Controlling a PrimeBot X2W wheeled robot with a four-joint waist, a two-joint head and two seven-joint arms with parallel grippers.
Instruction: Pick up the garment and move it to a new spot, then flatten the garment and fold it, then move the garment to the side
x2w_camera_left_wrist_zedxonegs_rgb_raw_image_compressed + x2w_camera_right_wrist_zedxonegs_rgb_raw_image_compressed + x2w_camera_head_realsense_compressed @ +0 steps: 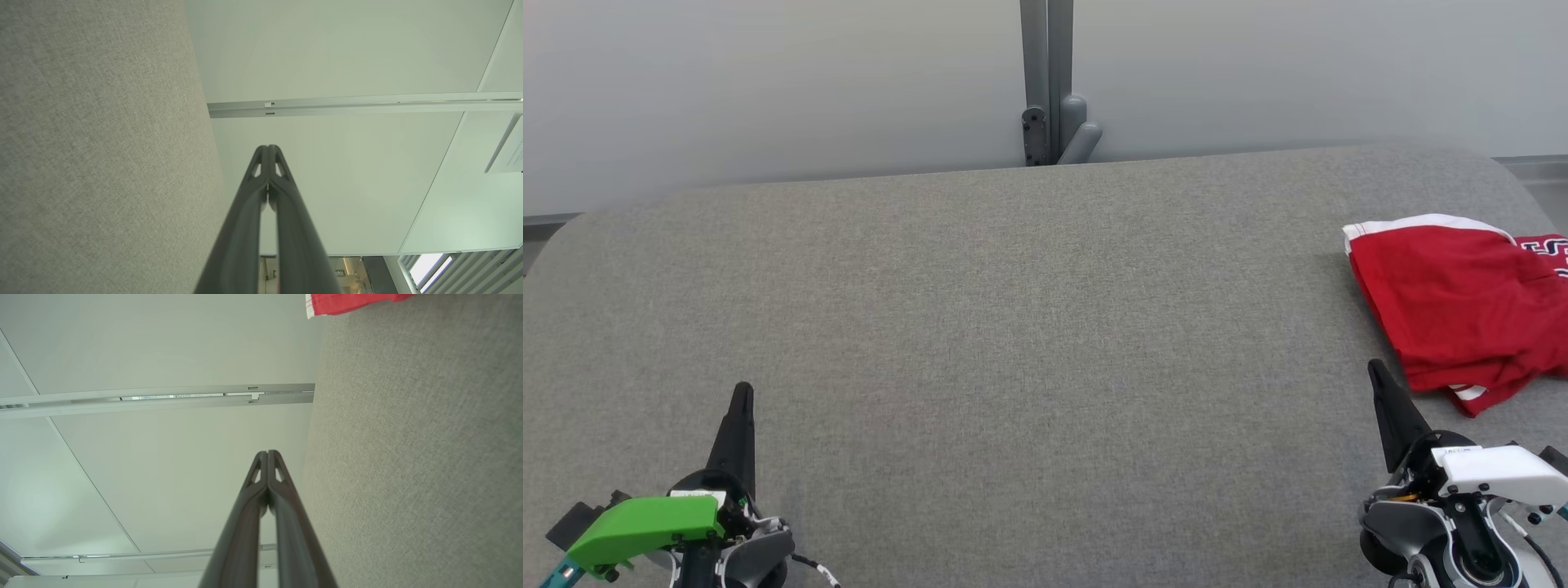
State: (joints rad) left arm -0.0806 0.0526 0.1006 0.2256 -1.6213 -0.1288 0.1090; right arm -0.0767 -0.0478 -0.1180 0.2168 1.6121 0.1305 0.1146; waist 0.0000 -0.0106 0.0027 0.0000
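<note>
The garment point(1454, 306) is a red piece with white trim, lying folded at the right edge of the grey felt table point(1013, 327). A corner of the garment point(347, 303) also peeks in at the top of the right wrist view. My right gripper point(1376, 369) is shut and empty at the lower right, its tip just left of the garment's near corner and apart from it. At the lower left my left gripper point(742, 390) is shut and empty, far from the garment. Both grippers' fingers point(267, 149) point(267, 454) press together at the tips.
A pale wall with a grey metal post point(1049, 82) stands behind the table's far edge. The table's rounded corners lie at far left and far right. Wide bare felt lies between the two grippers.
</note>
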